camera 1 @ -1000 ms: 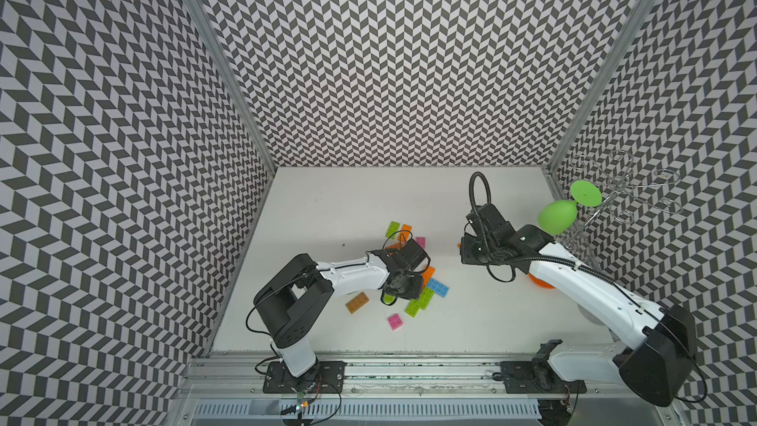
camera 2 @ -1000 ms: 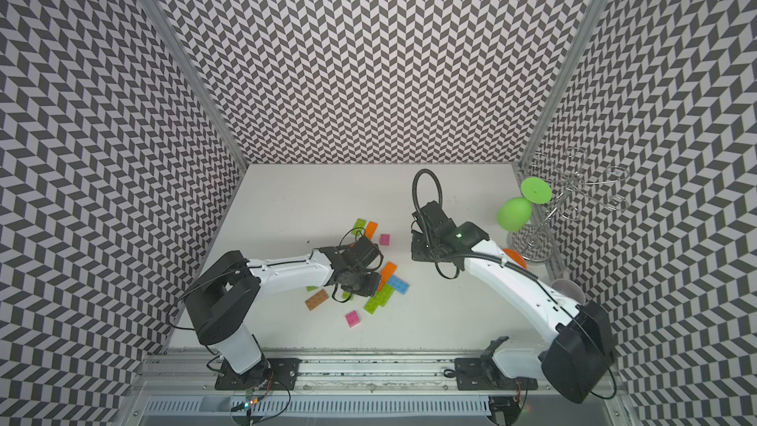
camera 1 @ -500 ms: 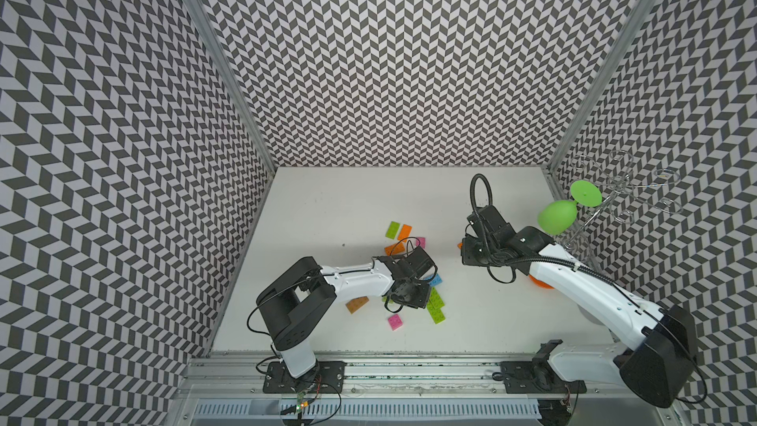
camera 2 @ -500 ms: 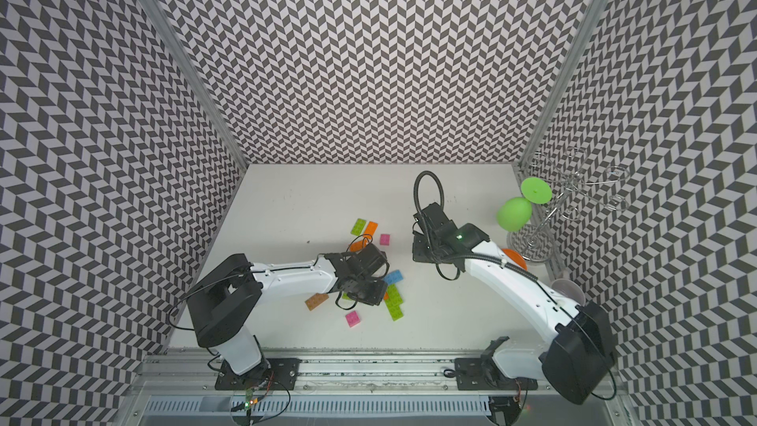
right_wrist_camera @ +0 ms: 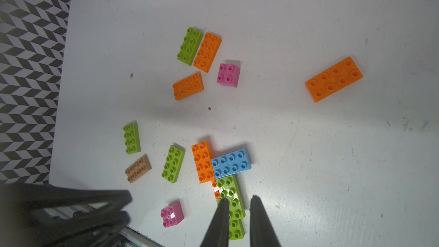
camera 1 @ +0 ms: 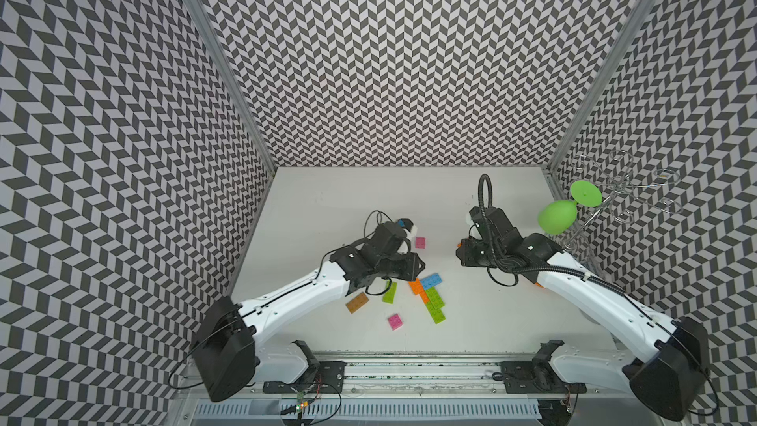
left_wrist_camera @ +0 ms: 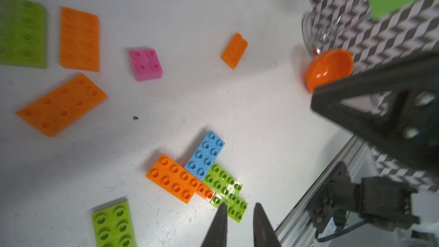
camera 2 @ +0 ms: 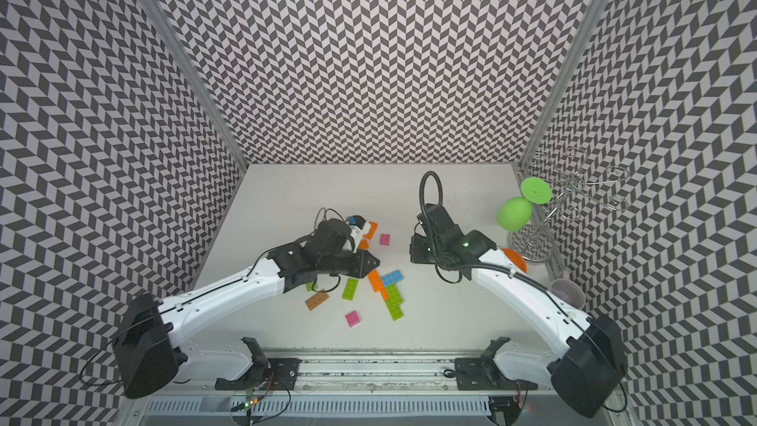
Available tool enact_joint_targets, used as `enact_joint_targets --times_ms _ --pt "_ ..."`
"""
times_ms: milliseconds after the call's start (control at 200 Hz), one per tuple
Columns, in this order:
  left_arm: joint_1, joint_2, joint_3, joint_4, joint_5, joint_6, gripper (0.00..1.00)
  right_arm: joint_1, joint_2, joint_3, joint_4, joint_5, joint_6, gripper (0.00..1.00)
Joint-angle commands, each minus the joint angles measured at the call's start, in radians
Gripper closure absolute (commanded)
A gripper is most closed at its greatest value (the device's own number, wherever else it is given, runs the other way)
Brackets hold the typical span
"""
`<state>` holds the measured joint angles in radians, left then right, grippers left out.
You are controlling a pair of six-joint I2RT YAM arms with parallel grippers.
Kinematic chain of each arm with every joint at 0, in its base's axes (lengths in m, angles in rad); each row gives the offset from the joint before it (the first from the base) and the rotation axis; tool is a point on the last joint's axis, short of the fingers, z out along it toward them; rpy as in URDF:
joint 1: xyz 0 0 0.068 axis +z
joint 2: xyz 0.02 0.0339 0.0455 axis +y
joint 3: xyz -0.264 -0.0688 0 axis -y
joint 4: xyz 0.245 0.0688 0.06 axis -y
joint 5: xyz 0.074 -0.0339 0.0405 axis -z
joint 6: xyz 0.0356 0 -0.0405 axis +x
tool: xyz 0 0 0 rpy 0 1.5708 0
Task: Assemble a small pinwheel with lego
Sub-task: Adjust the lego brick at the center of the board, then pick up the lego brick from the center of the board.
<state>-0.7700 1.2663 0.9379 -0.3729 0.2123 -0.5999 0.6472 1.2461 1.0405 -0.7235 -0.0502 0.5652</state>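
Pulling up off the lego cluster [camera 1: 435, 305] since a sec ago, left gripper [camera 1: 422, 266] is now hovering just beside it, fingers closed & empty. Cluster is lying mid-surface [camera 1: 327, 198] toward the front: orange, lime and blue brick [camera 1: 431, 281] joined. Right gripper [camera 1: 459, 255] is hanging apart from it, fingers nearly touching, gripping nothing. Brown brick [camera 1: 357, 303] and pink square [camera 1: 395, 321] are lying loose nearby.

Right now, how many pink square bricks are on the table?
2. The far pink square lies beside the left arm. The near pink square lies nearer the front, between the brown brick and the joined green bricks. The arms may hide more.
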Motion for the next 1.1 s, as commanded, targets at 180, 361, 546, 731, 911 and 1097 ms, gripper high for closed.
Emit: enact_joint_targets --times_ms 180,361,546,731,911,1097 --pt "0.285 -0.150 -0.135 0.043 0.126 0.018 0.57 0.071 0.111 0.006 0.053 0.017 -0.026 0.75" --pt "0.437 -0.176 -0.180 0.072 0.225 0.019 0.42 0.071 0.238 0.086 0.092 0.018 -0.106 0.65" --pt "0.545 -0.175 -0.194 0.068 0.280 0.031 0.42 0.095 0.415 0.244 0.072 -0.084 -0.237 0.64" --pt "0.711 -0.211 -0.237 0.067 0.364 0.033 0.41 0.255 0.530 0.348 0.037 -0.064 -0.325 0.64" --pt "0.924 -0.251 -0.268 0.027 0.407 0.036 0.39 0.378 0.648 0.451 0.053 -0.097 -0.267 0.63" --pt "1.160 -0.259 -0.275 -0.036 0.453 0.068 0.40 0.464 0.811 0.614 -0.016 -0.058 -0.223 0.66"
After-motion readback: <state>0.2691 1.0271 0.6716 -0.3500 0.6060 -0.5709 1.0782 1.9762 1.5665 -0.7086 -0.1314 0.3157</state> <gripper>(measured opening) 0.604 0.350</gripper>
